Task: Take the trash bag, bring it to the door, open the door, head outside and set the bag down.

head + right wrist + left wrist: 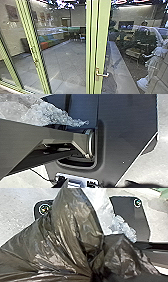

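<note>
The dark trash bag (72, 230) is hanging from the left end effector (97, 271), which is gripping its gathered folds; whether the right end effector is standing wide or narrow, I cannot tell. Ahead, a handle (102, 74) is jutting from the green frame (103, 45), and open floor (66, 60) is stretching behind toward the sofa (50, 43)

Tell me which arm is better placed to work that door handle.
Right, most likely. The handle sits right of centre in the head view, while the dark trash bag bunches close in front of the left wrist camera, so the left arm seems taken up with it.
</note>
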### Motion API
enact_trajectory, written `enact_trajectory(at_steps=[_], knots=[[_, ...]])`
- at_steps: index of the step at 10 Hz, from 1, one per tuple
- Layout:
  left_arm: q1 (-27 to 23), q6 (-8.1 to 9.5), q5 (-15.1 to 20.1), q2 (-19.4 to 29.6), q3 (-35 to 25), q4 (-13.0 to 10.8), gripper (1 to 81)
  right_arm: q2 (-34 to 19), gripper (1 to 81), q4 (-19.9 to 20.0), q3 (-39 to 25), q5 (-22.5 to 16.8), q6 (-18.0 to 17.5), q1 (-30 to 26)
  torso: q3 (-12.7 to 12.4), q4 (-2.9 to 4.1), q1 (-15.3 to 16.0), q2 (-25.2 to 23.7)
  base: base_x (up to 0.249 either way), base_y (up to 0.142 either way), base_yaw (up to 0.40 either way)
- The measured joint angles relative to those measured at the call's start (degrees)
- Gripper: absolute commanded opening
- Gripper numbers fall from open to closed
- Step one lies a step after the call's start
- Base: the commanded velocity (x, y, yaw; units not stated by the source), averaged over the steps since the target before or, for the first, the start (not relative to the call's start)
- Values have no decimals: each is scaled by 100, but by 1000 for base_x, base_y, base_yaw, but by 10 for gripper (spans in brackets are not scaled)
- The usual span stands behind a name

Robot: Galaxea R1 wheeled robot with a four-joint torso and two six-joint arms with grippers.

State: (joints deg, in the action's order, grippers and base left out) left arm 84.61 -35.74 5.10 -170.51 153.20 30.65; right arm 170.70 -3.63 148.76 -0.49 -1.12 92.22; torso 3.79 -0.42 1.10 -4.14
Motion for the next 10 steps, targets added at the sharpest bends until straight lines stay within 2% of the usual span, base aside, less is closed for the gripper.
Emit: enact_trajectory(at_steps=[10], knots=[[-16,0,-17,2,0,0,10,-2,811,16,0,5,0,33,-2,0,-6,-7,113,0,0]])
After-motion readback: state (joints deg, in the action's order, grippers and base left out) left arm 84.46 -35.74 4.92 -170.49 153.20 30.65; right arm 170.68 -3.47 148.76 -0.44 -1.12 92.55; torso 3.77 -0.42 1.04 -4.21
